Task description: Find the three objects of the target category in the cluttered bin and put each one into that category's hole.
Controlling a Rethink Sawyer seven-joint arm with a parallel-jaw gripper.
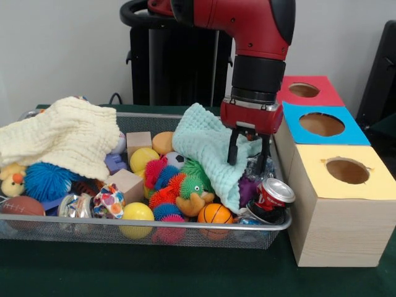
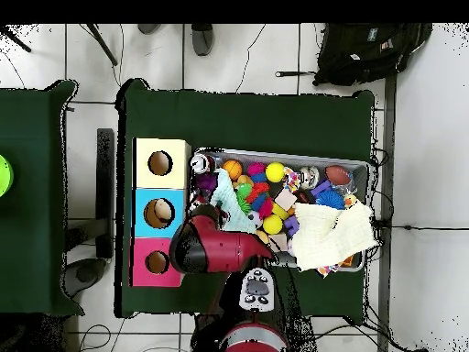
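Gripper: black two-finger gripper is hanging over the silver wire-mesh bin, fingers apart.
Cloth: mint green knitted cloth is touching the fingers.

Toys and cloths in bin, holed boxes beside it

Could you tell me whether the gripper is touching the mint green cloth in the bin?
Touching: in the front view, the gripper overlaps the mint green cloth, one finger pressing into its fold.
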